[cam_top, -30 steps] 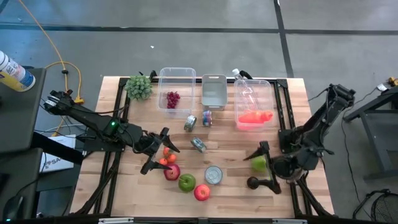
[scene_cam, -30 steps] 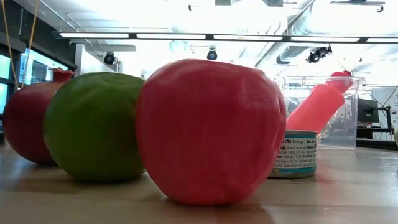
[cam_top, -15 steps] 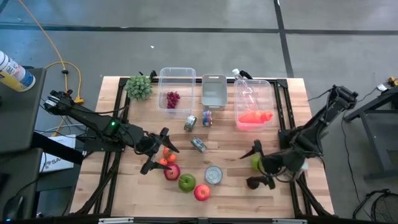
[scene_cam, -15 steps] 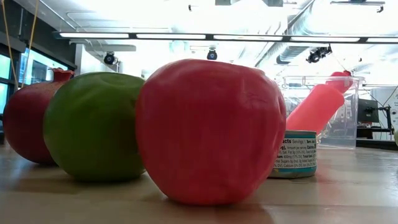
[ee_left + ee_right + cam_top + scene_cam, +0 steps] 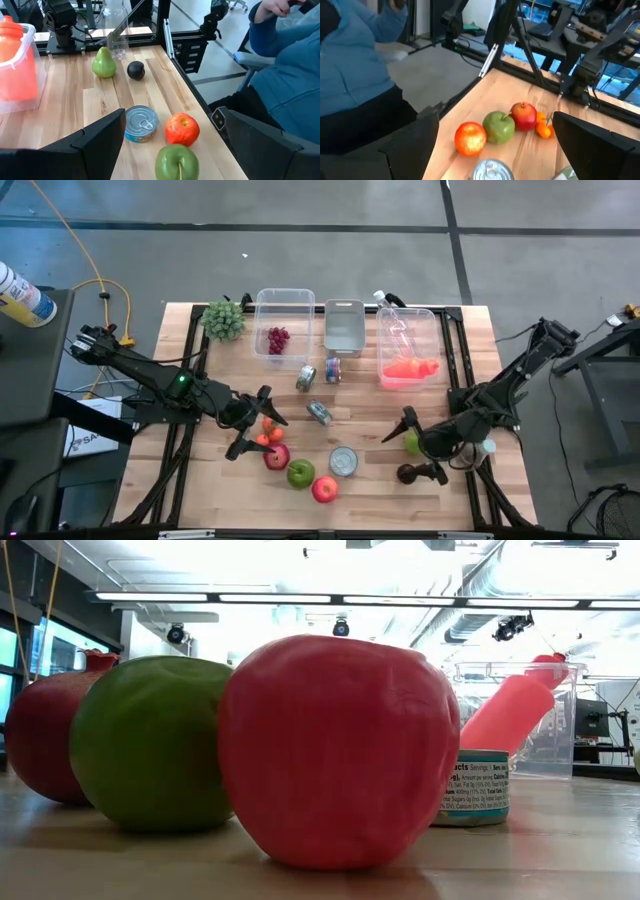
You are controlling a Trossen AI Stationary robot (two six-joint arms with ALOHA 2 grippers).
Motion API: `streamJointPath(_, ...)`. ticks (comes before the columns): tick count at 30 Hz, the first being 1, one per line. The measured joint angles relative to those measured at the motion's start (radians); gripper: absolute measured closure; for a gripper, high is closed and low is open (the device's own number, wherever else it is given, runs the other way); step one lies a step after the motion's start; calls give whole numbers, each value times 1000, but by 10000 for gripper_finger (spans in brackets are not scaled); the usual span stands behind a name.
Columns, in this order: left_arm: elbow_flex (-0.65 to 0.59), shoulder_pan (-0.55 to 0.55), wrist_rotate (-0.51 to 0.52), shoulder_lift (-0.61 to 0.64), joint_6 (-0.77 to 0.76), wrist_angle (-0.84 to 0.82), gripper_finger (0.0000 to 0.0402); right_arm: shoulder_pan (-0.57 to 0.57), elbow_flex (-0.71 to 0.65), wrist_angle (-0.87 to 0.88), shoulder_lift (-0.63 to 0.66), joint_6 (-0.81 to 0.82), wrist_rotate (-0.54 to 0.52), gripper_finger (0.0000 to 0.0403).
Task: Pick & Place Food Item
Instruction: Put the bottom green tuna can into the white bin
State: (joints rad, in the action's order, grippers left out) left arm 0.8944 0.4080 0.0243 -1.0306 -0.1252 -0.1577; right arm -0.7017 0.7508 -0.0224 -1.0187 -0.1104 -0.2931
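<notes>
Near the right edge of the table (image 5: 470, 490), my right gripper (image 5: 413, 450) stands with its jaws wide high above the table near the green pear (image 5: 413, 443), but they do not touch it yet. My left gripper (image 5: 252, 423) waits with wide jaws over the small oranges (image 5: 268, 430), holding nothing. I judge the task is at an early stage: the grapes (image 5: 277, 338) lie in 1 clear bin (image 5: 283, 300), while the pear is not yet lifted.
</notes>
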Motion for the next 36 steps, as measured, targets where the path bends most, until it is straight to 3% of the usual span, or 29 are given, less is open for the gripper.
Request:
streamJointPath(6,-1,1,0,0,-48,0,71,122,75,91,0,29,165,23)
streamJointPath(13,-1,8,-1,0,-48,0,71,261,81,240,-18,87,212,23)
streamJointPath(23,-1,8,0,-47,-30,0,71,337,35,-43,-289,81,276,23)
streamJointPath(26,-2,8,0,-74,-30,0,71,338,33,-123,-387,63,187,23)
streamJointPath(31,-2,7,0,-81,-29,40,71,349,33,-232,-485,29,-130,23)
streamJointPath(33,-2,7,0,-78,-20,65,71,373,34,-286,-523,60,-161,23)
streamJointPath(36,-2,7,0,-76,-3,94,71,407,34,-302,-570,131,-114,23)
